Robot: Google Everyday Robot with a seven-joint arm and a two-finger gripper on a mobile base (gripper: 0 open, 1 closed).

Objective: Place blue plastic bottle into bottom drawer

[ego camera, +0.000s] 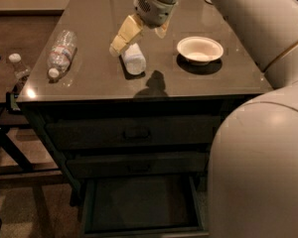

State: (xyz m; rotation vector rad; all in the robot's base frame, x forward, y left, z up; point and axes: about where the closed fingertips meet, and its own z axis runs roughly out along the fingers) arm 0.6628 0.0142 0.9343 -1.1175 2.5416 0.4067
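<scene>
On the dark glossy counter [97,14] a clear crinkled water bottle [61,53] lies on its side near the left edge, cap toward the front, and a white bowl [199,49] sits to the right, well apart from it. Off the counter at the left, a small white-capped bottle [18,66] stands on a black frame [5,133]. The robot arm [258,148] fills the right side of the view – its pale bulk covers the right drawer column and crowds the right edge of the pulled-out bottom drawer [139,202], whose dark flat floor shows below the two handled drawers [136,133], both shut. The counter between the water bottle and the bowl is open except at its middle, and the strip along the front edge is bare. The gripper [138,41] hangs just above the counter's middle, its cream fingers [123,37] spread apart, one long and slanting down to the left, the other only peeking out beneath the wrist. Right below them lies the blue plastic bottle [134,61] – stubby, pale bluish-white, smooth-sided, on its side on the counter, its far end hidden behind the long finger; whether that finger touches it cannot be told
</scene>
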